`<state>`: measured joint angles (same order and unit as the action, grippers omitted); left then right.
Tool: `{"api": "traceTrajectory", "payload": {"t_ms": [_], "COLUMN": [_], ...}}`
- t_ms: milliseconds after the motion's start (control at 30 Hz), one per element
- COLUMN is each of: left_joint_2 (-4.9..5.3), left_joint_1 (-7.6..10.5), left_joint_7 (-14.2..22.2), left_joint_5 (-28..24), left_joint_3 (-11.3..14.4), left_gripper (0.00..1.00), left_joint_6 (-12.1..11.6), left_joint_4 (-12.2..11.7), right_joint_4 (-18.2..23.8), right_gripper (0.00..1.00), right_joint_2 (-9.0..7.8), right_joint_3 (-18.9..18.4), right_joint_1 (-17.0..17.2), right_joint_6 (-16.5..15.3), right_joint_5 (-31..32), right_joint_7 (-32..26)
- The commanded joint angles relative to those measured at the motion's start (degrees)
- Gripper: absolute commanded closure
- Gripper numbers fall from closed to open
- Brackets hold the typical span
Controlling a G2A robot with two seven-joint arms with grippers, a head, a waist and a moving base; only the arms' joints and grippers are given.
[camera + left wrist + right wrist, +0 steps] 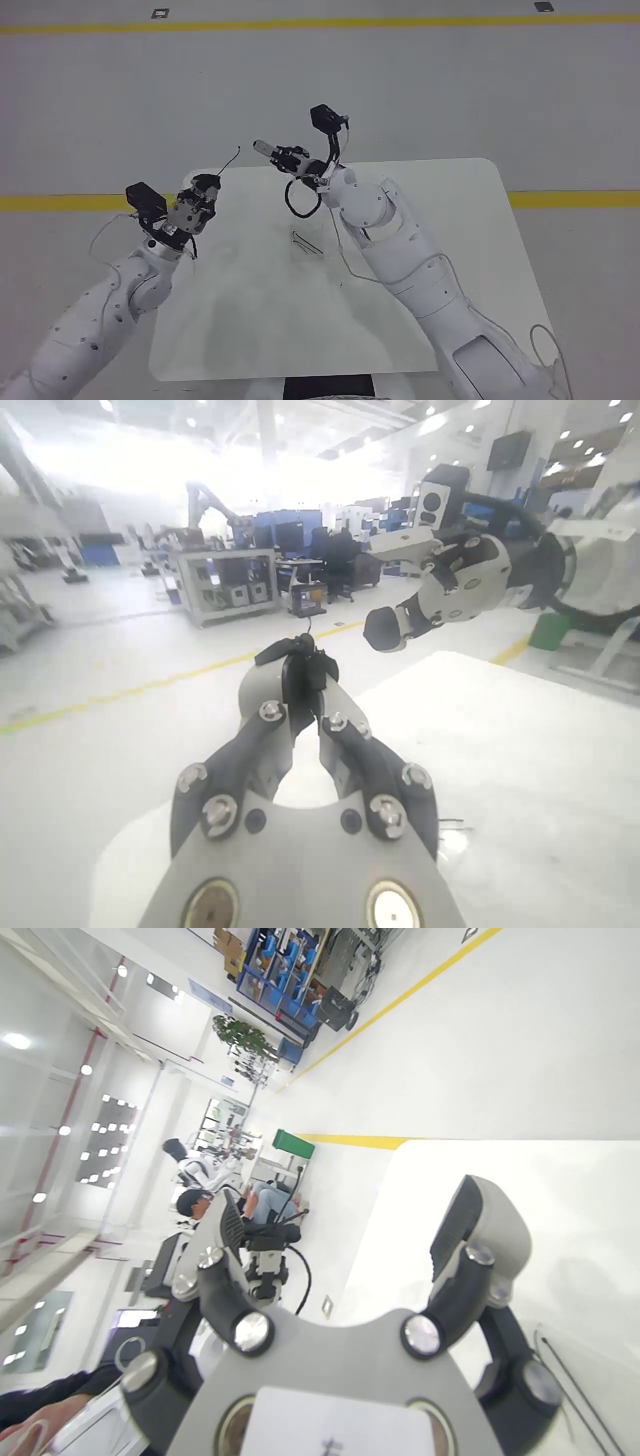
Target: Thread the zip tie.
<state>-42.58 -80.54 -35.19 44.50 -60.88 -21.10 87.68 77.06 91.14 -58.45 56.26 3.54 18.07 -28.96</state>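
Black zip tie (230,159) clenched in left claw (206,186), right claw (264,149) released, pointing toward it.

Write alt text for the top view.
The left tool is shut on a thin black plastic zip tie near the rounded white table's far left corner. The open right tool points toward its free end; spare black zip ties lie mid-table.

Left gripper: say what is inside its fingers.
A black zip tie is pinched in the left gripper, its thin tail sticking out beyond the tip. The clamped part is covered by the fingers.
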Motion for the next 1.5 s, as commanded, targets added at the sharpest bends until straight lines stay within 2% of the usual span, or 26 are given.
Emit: {"api": "traceTrajectory", "payload": {"t_ms": [0,167,267,333,633,733,800,933,1067,1167,1200,1300,1400,1433,1467], "left_joint_2": [0.58,3.04,4.15,4.82,4.90,4.60,4.45,4.56,4.32,3.52,3.02,1.43,-0.97,-1.94,-1.94], "left_joint_1": [-0.36,-0.94,-1.22,-1.21,-1.12,-0.96,-0.94,-1.62,-3.39,-5.02,-5.78,-7.40,-8.59,-8.36,-8.36], "left_joint_7": [3.6,10.1,13.9,17.6,17.9,20.7,24.1,32.3,42.6,53.1,57.6,67.8,80.3,85.3,85.3], "left_joint_5": [-9.0,-23.6,-32.3,-38.3,-38.5,-39.9,-44.5,-52.1,-61.7,-69.3,-72.1,-78.3,-86.8,-88.3,-88.3], "left_joint_3": [0.8,2.4,2.6,1.8,1.6,1.8,1.4,-1.3,-6.2,-11.2,-13.5,-18.5,-23.2,-25.1,-25.1], "left_gripper": [1.00,1.00,1.00,1.00,1.00,1.00,1.00,1.00,1.00,1.00,1.00,1.00,1.00,1.00,1.00], "left_joint_6": [1.6,1.6,1.6,1.6,1.6,1.6,1.6,1.6,1.6,1.6,1.6,1.6,1.6,1.6,1.6], "left_joint_4": [2.5,7.7,9.7,10.9,11.0,10.6,10.5,10.9,11.4,11.3,10.8,9.0,5.6,3.5,3.5], "right_joint_4": [-1.9,-7.7,-11.1,-13.7,-14.2,-14.1,-13.9,-15.0,-17.8,-20.2,-21.2,-23.4,-24.9,-24.9,-24.9], "right_gripper": [0.00,0.00,0.00,0.00,0.00,0.00,0.00,0.00,0.00,0.00,0.00,0.00,0.00,0.00,0.00], "right_joint_2": [-0.17,-0.26,-0.13,0.19,0.22,0.10,-0.10,-0.53,-0.80,-0.91,-0.93,-0.81,-0.47,-0.47,-0.47], "right_joint_3": [-1.3,-2.8,-2.5,-2.3,-2.3,-2.3,-3.2,-4.8,-5.6,-5.7,-5.6,-5.4,-4.9,-4.9,-4.9], "right_joint_1": [0.2,-0.7,-2.0,-2.8,-3.0,-2.4,-1.5,-1.0,-1.7,-2.8,-3.3,-4.2,-4.7,-4.7,-4.7], "right_joint_6": [-3.6,-10.6,-12.5,-15.0,-15.2,-14.9,-15.9,-18.6,-20.0,-20.2,-20.2,-20.7,-21.3,-21.3,-21.3], "right_joint_5": [-5.3,-15.0,-17.8,-22.7,-23.2,-22.8,-25.8,-31.5,-35.9,-38.2,-39.1,-41.5,-44.6,-44.6,-44.6], "right_joint_7": [-3.4,-10.0,-12.4,-14.6,-14.6,-14.0,-15.4,-20.5,-25.0,-28.2,-29.5,-31.3,-32.6,-32.6,-32.6]}}
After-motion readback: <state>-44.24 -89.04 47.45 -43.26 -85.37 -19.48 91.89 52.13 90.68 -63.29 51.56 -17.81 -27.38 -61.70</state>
